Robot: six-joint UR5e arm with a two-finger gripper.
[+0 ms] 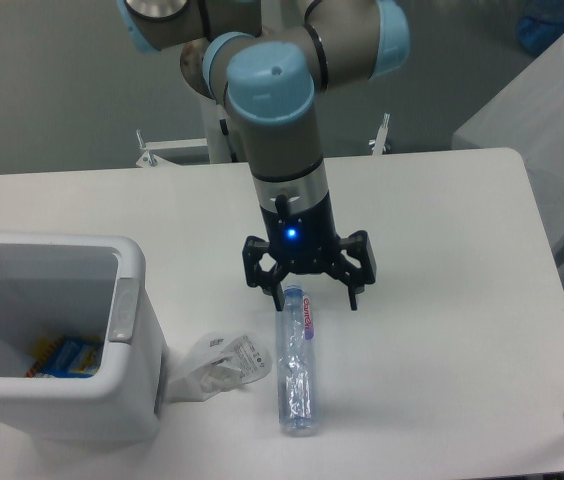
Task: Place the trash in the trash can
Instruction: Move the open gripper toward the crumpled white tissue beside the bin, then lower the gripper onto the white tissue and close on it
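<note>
Camera view shows the bin at the table's left edge, the bottle lying lengthwise in front of the gripper, whose jaws are spread wide and empty above its cap end. Crushed and light, the bottle likely flexes; grip across its middle. The wrapper lies between bin and bottle.

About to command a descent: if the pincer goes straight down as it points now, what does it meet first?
Most likely the bottle's capped end, which sits between the open pincer fingers; depth is uncertain.
</note>
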